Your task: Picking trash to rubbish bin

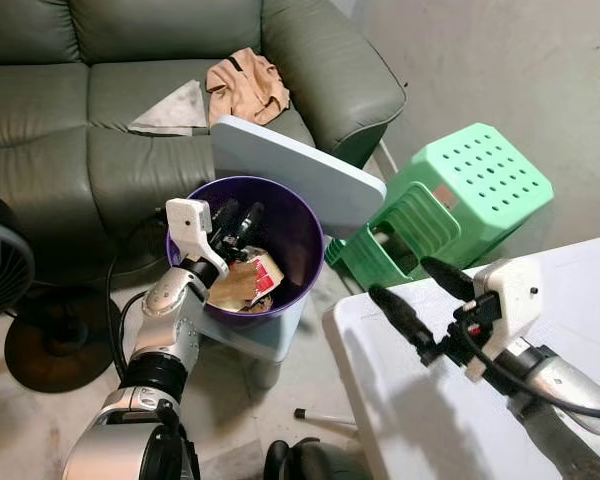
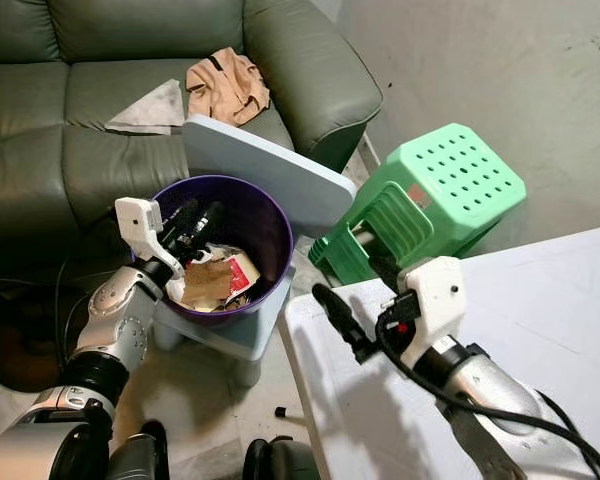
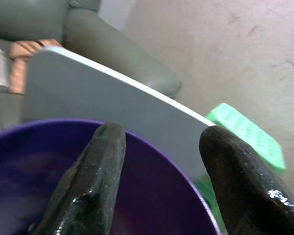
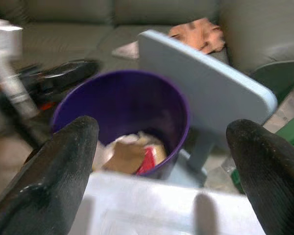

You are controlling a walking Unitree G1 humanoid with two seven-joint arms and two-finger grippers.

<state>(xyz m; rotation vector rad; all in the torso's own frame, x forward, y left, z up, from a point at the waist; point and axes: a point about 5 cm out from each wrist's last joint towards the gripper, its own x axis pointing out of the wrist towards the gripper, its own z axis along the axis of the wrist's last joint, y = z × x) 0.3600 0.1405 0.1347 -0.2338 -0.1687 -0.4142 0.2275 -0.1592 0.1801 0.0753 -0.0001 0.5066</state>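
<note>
I am reading the task as nearly done: crumpled brown paper and a red-and-white wrapper (image 1: 252,283) are lying inside the purple rubbish bin (image 1: 290,225), while my left gripper (image 1: 236,222) is hovering over its mouth with fingers spread and empty. I am seeing tight room there, with the pale blue board (image 1: 300,172) leaning at the bin's far rim and the upright green stool (image 1: 450,200) just beside, while my right gripper (image 1: 422,292), also spread and empty, is hanging over the white table's (image 1: 400,400) corner.
</note>
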